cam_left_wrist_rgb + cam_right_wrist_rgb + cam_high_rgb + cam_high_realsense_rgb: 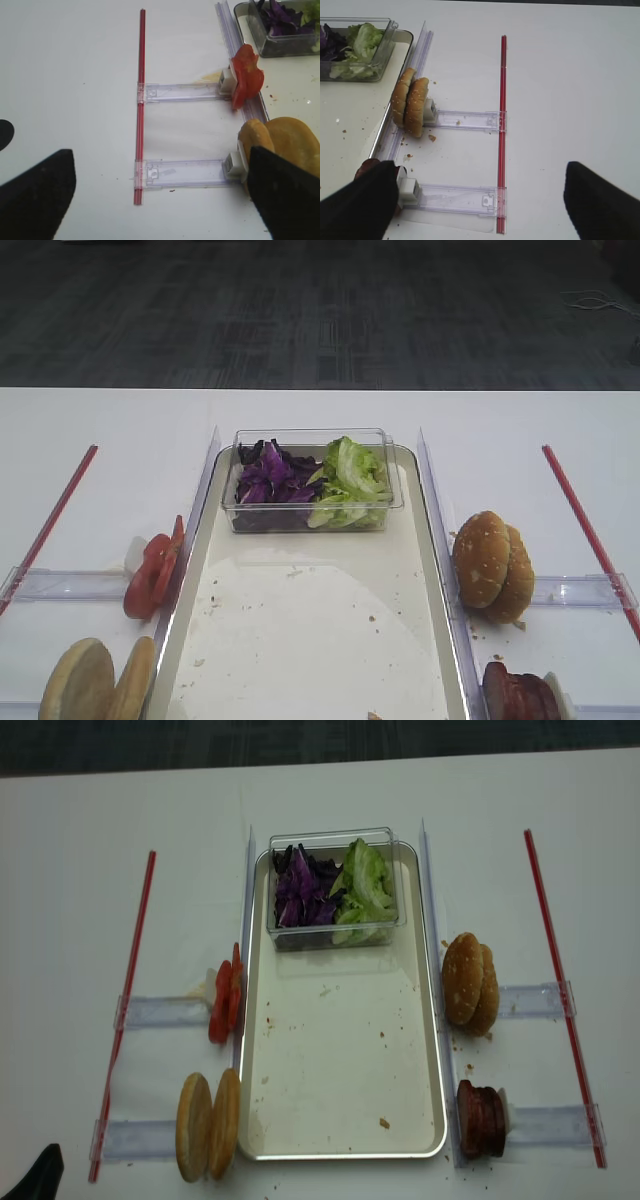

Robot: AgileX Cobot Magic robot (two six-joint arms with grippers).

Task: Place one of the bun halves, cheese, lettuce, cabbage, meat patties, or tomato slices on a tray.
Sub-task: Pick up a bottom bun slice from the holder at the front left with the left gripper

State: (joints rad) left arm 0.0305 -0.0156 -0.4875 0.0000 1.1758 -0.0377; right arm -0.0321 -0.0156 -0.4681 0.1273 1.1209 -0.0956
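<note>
The metal tray [340,1060] lies in the middle with a bare, crumb-speckled floor [300,630]. Purple cabbage [300,890] and green lettuce [365,885] fill a clear tub at its far end. Left of the tray, tomato slices [225,995] stand on edge, and two bun halves [208,1125] stand nearer. Meat patties [480,1120] stand at the near right. No cheese shows. My left gripper [159,165] is open over the table, its right finger [285,195] in front of the bun halves [287,142]. My right gripper [480,172] is open and empty, its left finger [355,205] overlapping the patties [362,169].
Two sesame buns [470,985] stand right of the tray. Clear plastic holders [180,172] run out from each food stack to red strips [128,990] [555,970]. Clear rails line both long sides of the tray. The clear tub [310,520] sits inside the tray's far end.
</note>
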